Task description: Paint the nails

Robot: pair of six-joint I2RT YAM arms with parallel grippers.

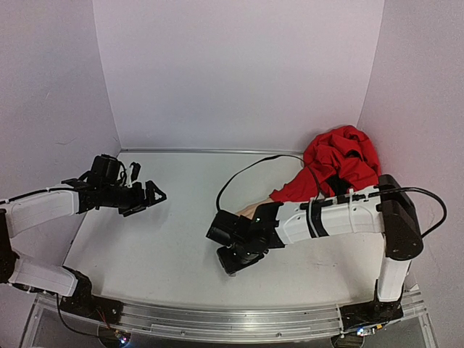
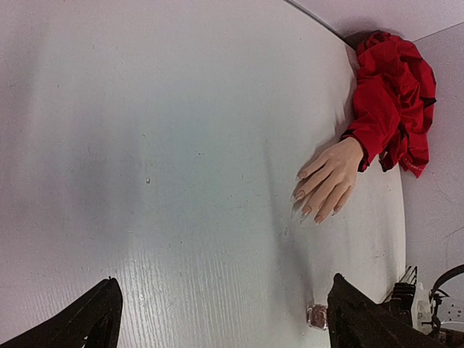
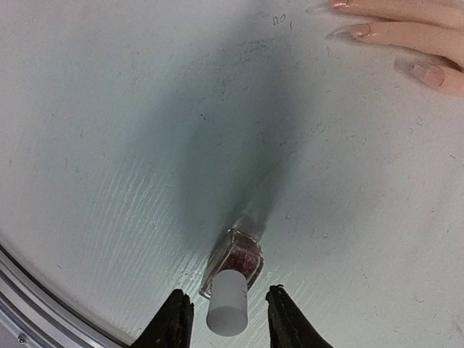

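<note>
Across the table, the red sleeve was bunched in the far right corner. From it the mannequin hand lay flat, its long axis running mainly left and slightly toward the near edge. The left gripper hung over the left side with its jaws wide apart, well away from the hand. The right gripper was far nearer, low over the near edge about midway along. Its jaws stood partly apart, one on either side of the white cap, with a sliver of gap each side, so it looked unclamped. The bottle stood upright and capped, with dark reddish polish inside. The nails lay just beyond it, toward the far right corner.
</note>
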